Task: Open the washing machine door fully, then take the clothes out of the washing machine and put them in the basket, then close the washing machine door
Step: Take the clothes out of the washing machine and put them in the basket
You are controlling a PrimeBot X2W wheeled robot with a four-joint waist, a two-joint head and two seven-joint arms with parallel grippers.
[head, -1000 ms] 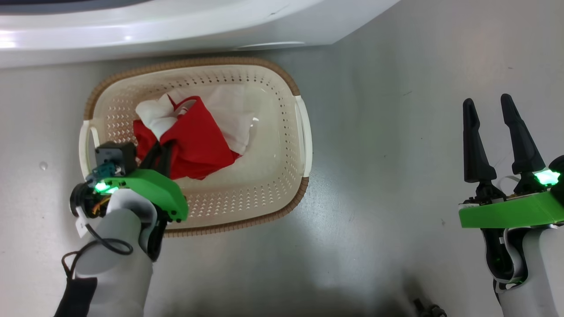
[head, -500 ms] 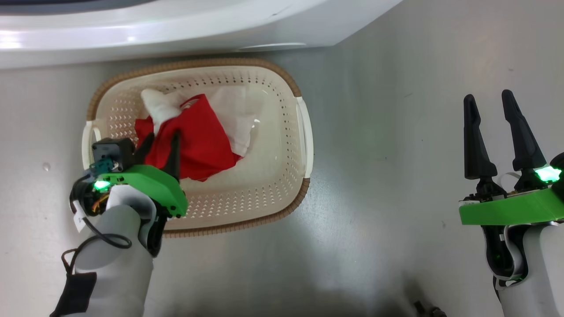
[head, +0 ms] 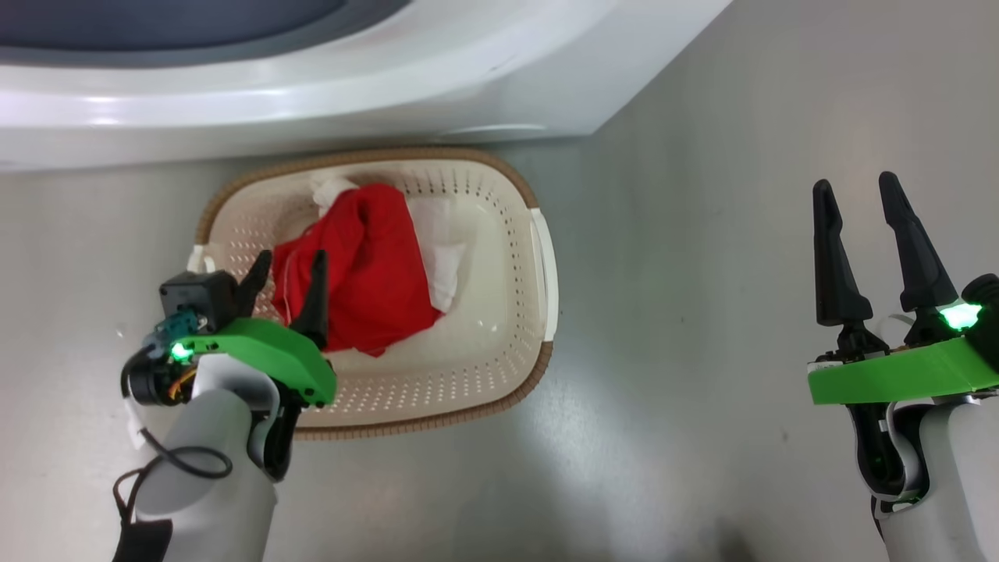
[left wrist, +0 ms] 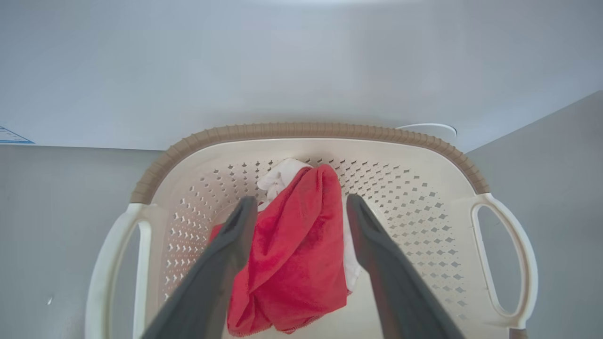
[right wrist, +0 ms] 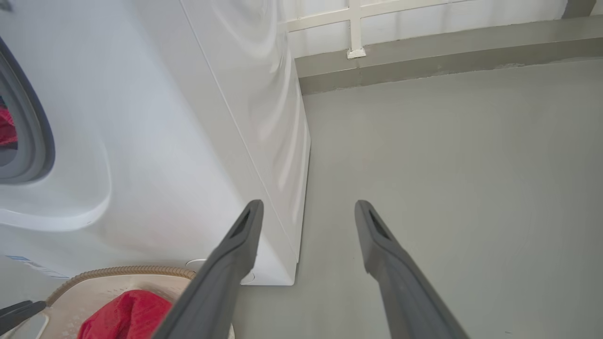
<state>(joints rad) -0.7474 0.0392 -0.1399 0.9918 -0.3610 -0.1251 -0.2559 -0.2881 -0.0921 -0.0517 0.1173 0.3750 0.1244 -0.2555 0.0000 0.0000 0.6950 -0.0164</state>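
Left pincer (head: 292, 257) open, empty, over clothes (head: 367, 265) in basket (head: 499, 390); far rim just beside washing machine (head: 312, 101). Right pincer (head: 852, 181) open, empty, over floor (head: 687, 234).

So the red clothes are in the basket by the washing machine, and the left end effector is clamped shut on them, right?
Not quite. The left end effector is open, not clamped: the left wrist view shows its fingers spread wide apart over the clothes. The clothes do lie in the basket by the washing machine.
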